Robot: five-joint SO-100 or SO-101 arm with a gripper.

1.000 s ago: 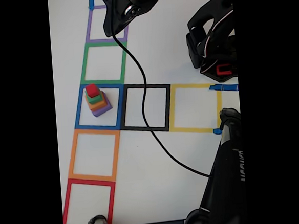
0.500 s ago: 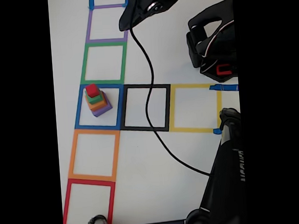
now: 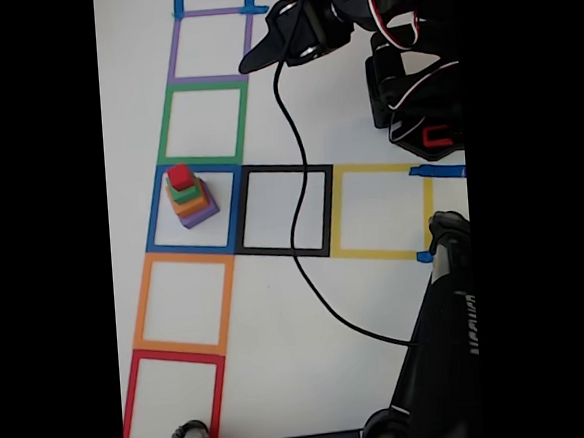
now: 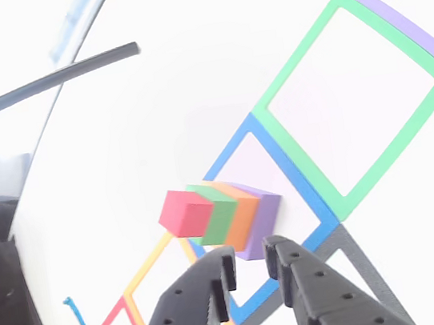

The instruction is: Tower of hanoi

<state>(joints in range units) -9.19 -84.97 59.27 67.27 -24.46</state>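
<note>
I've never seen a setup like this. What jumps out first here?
A little tower of stacked blocks, red on top, then green, orange and purple, stands in the blue taped square of a row of coloured squares on the white table. The black gripper, nearly closed and empty, points toward the tower in the other view.

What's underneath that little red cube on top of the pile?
Under the small red cube sits a green block, then an orange block, then a purple block at the bottom, inside the blue taped square. Their covered top faces cannot be seen.
</note>
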